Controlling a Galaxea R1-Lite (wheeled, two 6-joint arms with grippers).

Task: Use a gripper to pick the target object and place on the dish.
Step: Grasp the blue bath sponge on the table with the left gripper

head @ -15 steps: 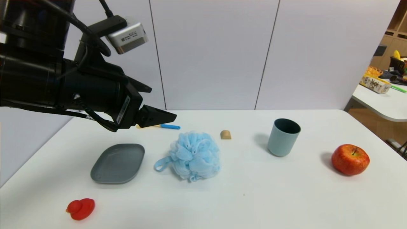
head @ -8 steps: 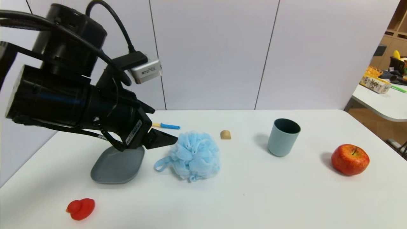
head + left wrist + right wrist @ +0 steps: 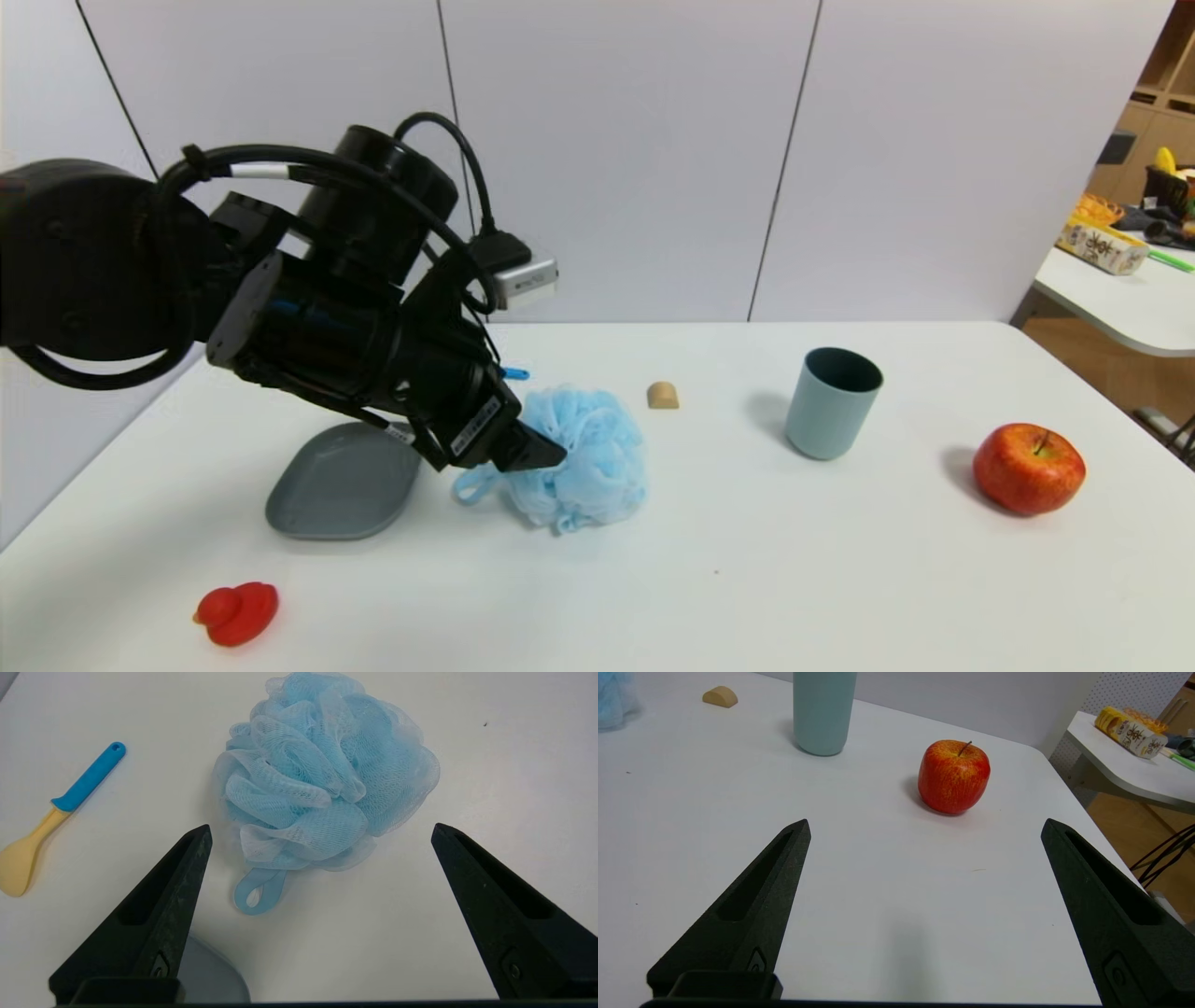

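— Jaws on the left gripper [image 3: 320, 828] stand wide apart; it has dropped from above the dish [image 3: 341, 485] to the pouf [image 3: 583, 457].

— Pouf sits untouched on the worktop [image 3: 747, 579], beside the dish. Closing looks next.

— Right gripper [image 3: 924, 826]?

— Parked, jaws apart.

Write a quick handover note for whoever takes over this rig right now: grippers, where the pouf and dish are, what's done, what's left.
Left gripper: open, empty, angled down at the bath pouf, fingers apart and short of it.
Right gripper: open, empty, parked low over the table near the apple.
Pouf: on the table, untouched, ribbon loop toward the dish.
Dish: empty, beside the pouf on the robot's left.
Done: nothing grasped or placed.
Left: close on the pouf, lift it, set it on the dish.
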